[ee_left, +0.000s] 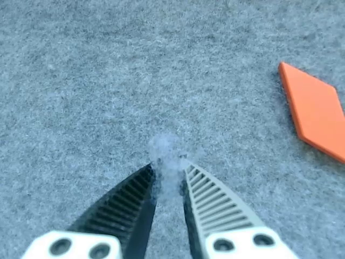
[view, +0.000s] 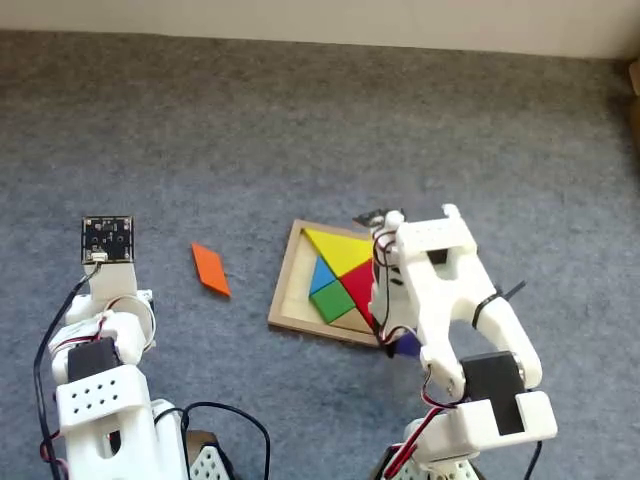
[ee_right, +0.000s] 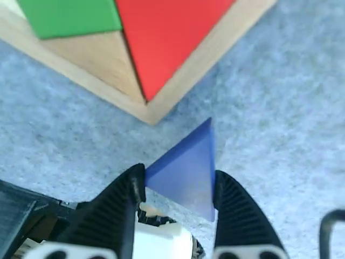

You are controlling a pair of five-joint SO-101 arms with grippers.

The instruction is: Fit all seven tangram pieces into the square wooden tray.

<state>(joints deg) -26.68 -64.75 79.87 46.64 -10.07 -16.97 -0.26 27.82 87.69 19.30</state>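
The square wooden tray (view: 287,283) lies mid-table holding yellow (view: 340,250), blue, green (view: 330,300) and red (view: 362,288) pieces, with a plain wood-coloured triangle (ee_right: 102,56) beside the green (ee_right: 70,16) and red (ee_right: 167,38) ones. My right gripper (ee_right: 178,186) hovers just off the tray's near corner (ee_right: 153,113), shut on a dark blue triangle (ee_right: 186,170), which peeks out under the arm (view: 405,345). An orange parallelogram (view: 211,269) lies on the carpet left of the tray. My left gripper (ee_left: 168,181) hangs above bare carpet, fingers nearly together with nothing between them, the orange parallelogram (ee_left: 315,110) off to one side.
Grey carpet covers the whole table. A dark piece (view: 370,217) pokes out behind the tray's far edge by the right arm. A light wall strip (view: 320,20) runs along the back. Cables trail from both arm bases at the front.
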